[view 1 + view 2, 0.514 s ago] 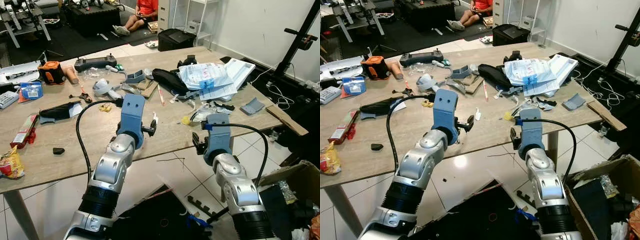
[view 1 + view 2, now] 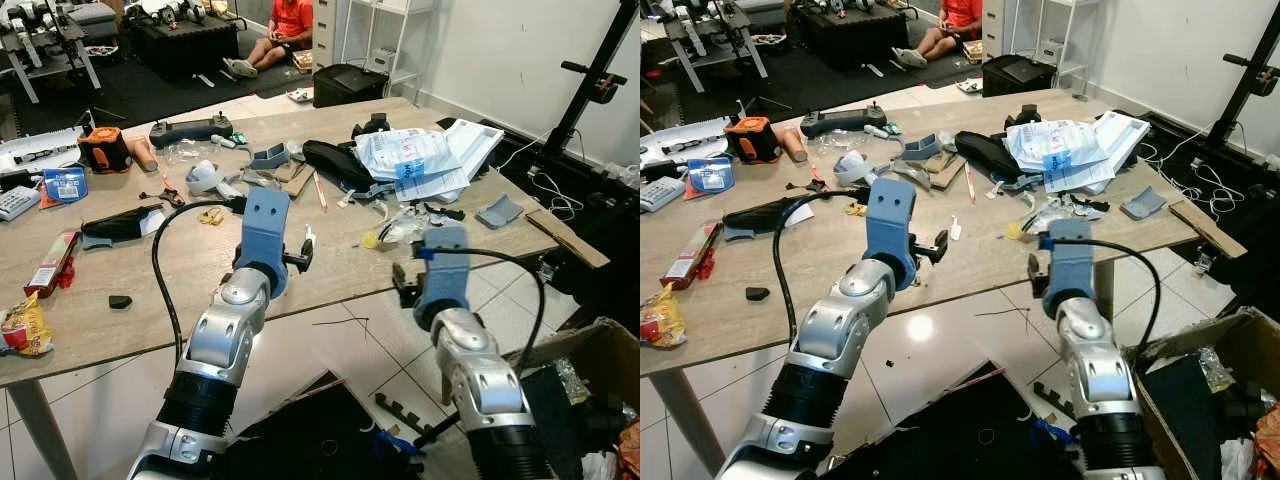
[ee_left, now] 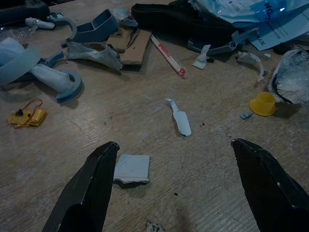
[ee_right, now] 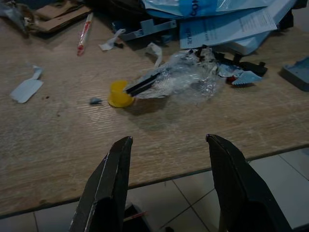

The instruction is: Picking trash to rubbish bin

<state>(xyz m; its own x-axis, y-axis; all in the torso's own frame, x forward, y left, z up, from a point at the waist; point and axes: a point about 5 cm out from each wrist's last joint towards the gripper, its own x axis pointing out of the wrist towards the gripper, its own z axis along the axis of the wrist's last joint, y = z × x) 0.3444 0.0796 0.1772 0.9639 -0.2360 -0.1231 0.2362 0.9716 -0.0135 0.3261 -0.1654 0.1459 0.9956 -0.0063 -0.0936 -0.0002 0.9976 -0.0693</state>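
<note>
**Both grippers held open over littered table**

The left gripper (image 3: 174, 188) is held wide apart above the wooden table (image 2: 190, 285), a small white paper scrap (image 3: 132, 168) beside one finger. The right gripper (image 4: 169, 186) is spread at the table edge, before a yellow plastic cap (image 4: 119, 94) touching crumpled clear plastic wrap (image 4: 181, 77).

Seated person in orange shirt (image 2: 292, 20) beyond far edge of wooden table (image 2: 150, 300): head cut by frame top. Brown cardboard box (image 2: 1225, 370) on floor past table's right end: cut by frame edge. Red-yellow snack packet (image 2: 22, 328) near table's left front corner: print too small to read. Blue-white plastic mailer bags (image 2: 410, 155) overlap papers beneath.
</note>
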